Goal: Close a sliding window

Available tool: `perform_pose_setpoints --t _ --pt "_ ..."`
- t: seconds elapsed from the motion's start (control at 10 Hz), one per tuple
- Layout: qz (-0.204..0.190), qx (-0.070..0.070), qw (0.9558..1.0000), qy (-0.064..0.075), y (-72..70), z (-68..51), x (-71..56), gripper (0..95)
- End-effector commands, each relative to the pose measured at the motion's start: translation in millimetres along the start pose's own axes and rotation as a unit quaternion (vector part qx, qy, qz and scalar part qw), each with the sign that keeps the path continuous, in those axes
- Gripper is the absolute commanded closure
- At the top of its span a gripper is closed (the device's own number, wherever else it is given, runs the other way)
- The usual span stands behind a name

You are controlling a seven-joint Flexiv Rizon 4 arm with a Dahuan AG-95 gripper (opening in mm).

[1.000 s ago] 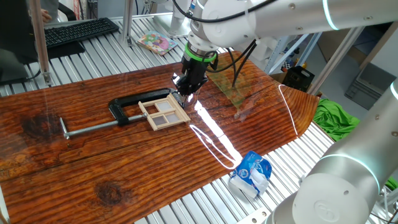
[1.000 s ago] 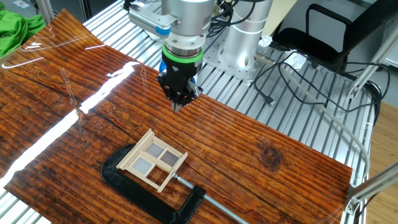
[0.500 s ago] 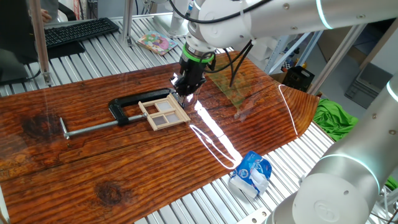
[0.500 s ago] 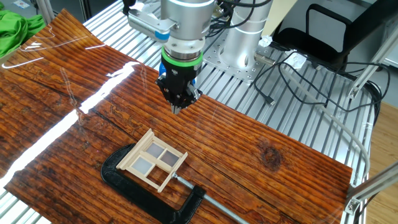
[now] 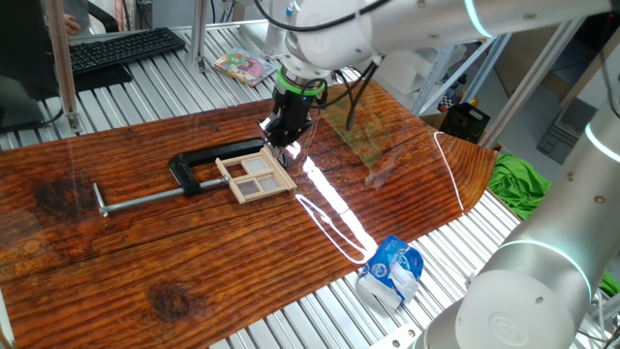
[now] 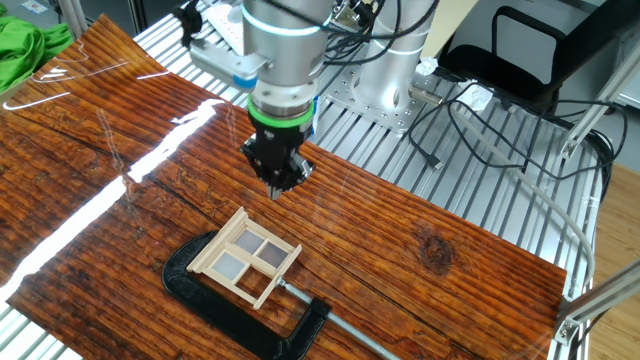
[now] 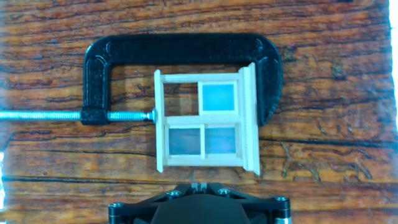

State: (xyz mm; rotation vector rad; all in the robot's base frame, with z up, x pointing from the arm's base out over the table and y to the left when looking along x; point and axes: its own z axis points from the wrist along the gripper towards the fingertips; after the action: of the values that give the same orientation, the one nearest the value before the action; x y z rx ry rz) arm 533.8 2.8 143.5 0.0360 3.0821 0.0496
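The sliding window is a small pale wood frame lying flat on the dark wooden table, held in a black C-clamp. It also shows in the other fixed view and in the hand view, where its upper left pane is bare and the other panes look bluish. My gripper hovers just beyond the window's right end, above the table, with the fingers pressed together and nothing between them. In the other fixed view the gripper points down behind the window. In the hand view the fingertips sit below the frame's edge.
The clamp's silver rod runs left across the table. White glare and a greenish reflection lie to the right. A blue and white bag, a green cloth and a keyboard lie off the board.
The gripper has shifted a little to the left along the table, still beside the window's end and still shut. The window and clamp have not moved.
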Motion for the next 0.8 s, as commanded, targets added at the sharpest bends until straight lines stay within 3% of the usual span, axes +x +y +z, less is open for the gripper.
perform_pose_setpoints --t 0.1,0.8 --pt "-0.001 -0.002 1.0 0.001 -0.4 3.4 -6.2 95.0" --pt "0.013 -0.001 0.9999 0.006 -1.4 25.4 -24.1 95.0"
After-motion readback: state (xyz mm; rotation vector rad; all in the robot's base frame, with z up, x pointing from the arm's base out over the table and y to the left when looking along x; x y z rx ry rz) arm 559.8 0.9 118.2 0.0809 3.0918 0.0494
